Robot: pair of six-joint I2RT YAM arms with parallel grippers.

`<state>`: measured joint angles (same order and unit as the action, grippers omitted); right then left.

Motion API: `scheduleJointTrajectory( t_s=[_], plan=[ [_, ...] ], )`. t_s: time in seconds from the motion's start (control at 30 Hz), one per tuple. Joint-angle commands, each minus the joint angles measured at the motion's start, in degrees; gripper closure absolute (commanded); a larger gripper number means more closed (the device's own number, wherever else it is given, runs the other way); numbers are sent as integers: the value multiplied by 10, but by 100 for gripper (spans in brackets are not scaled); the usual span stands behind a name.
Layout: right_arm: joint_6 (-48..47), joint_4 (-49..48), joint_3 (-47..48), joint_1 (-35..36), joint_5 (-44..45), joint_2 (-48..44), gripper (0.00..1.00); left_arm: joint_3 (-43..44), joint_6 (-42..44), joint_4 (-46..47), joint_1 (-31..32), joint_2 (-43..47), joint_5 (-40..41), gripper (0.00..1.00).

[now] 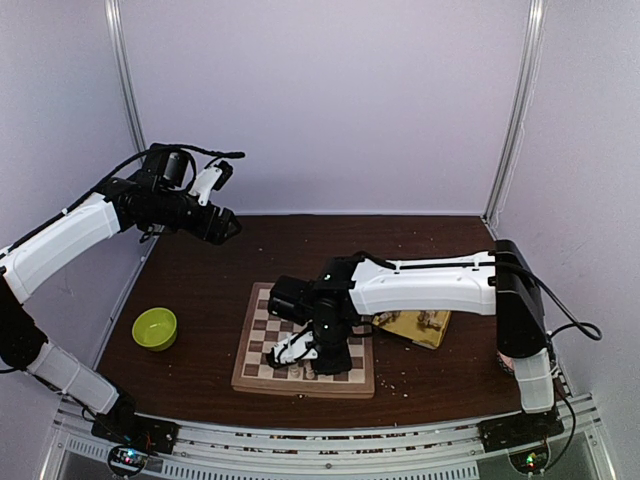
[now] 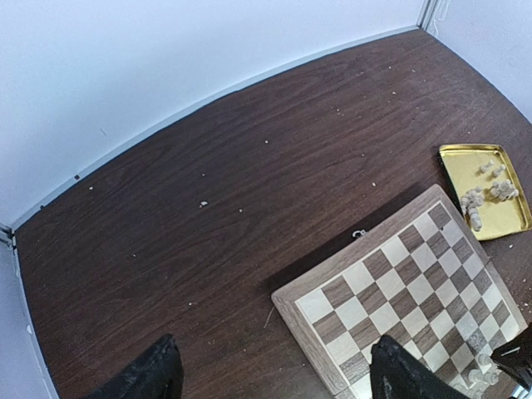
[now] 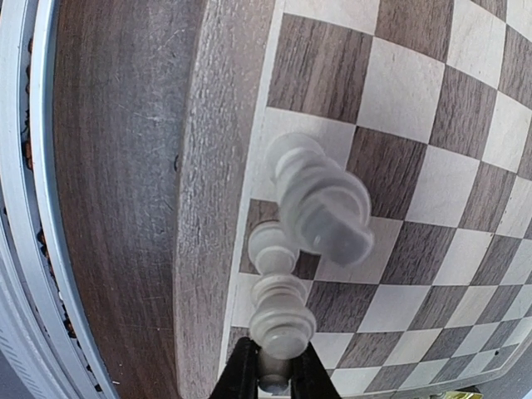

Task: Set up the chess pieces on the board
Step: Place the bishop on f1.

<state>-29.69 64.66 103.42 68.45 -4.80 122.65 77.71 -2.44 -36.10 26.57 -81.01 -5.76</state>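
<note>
Right pincer [image 3: 274,371] is pinching a piece [image 3: 281,320] at the board's [image 3: 416,91] near edge (two more standing beside), while left pincer [image 2: 278,378] is hovering wide.

Shows a dark brown wood-grain tabletop [image 1: 200,285], speckled here and there with small pale crumbs [image 2: 203,203]. Carries a square wooden chessboard with light and dark brown squares and a tan border [image 1: 258,345] near the front middle, turned slightly askew to the table's near edge. Holds a shiny gold square tray [image 1: 405,328] just beside the board's far right corner, not touching it, and a small lime-green round bowl [image 1: 155,328] well apart to the left, near the left edge.
</note>
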Motion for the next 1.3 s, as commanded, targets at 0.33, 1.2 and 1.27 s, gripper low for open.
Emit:
scheduleJointTrajectory(
  t_s=[0.33,1.2,1.27],
  plan=[
    [-2,6,-29,2,9,-22,94,3,0,12,-1,6,-12,20],
    [2,-25,-118,-94,-13,-183,73,-1,-1,23,0,1,-43,21],
    [8,-44,-147,-134,-15,-213,73,-7,3,33,0,1,-65,23]
  ],
)
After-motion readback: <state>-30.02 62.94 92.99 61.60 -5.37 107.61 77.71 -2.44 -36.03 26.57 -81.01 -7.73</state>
